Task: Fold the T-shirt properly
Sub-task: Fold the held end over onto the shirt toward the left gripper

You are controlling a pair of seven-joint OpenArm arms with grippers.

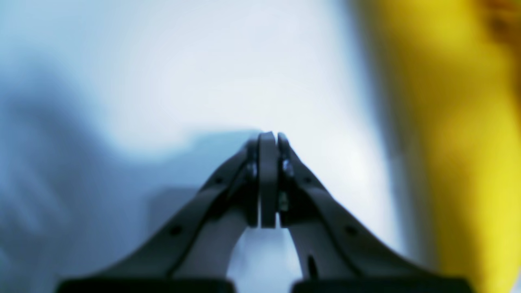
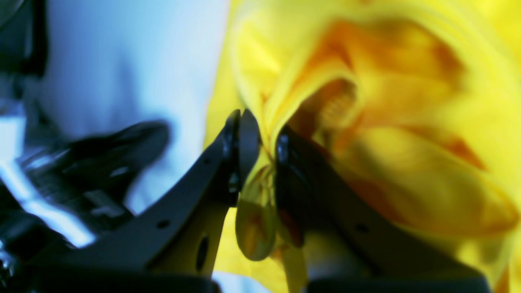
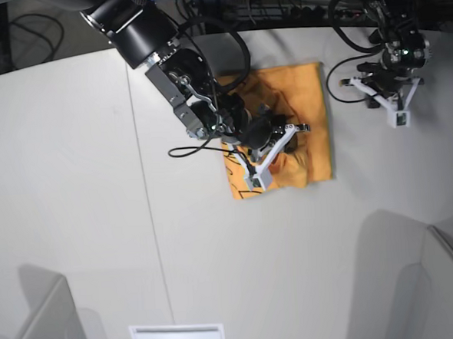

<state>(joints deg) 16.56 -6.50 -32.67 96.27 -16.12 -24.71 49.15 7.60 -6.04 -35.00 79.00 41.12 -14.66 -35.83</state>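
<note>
While right gripper [image 2: 258,140] pinches T-shirt [image 3: 306,95] fold, left gripper [image 1: 268,142] hangs closed, empty, beside it.

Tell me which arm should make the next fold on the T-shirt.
The right. The right gripper is already pinched on a bunch of the T-shirt and sits over it. The left gripper is shut on nothing, off the shirt's edge above the bare table.
</note>
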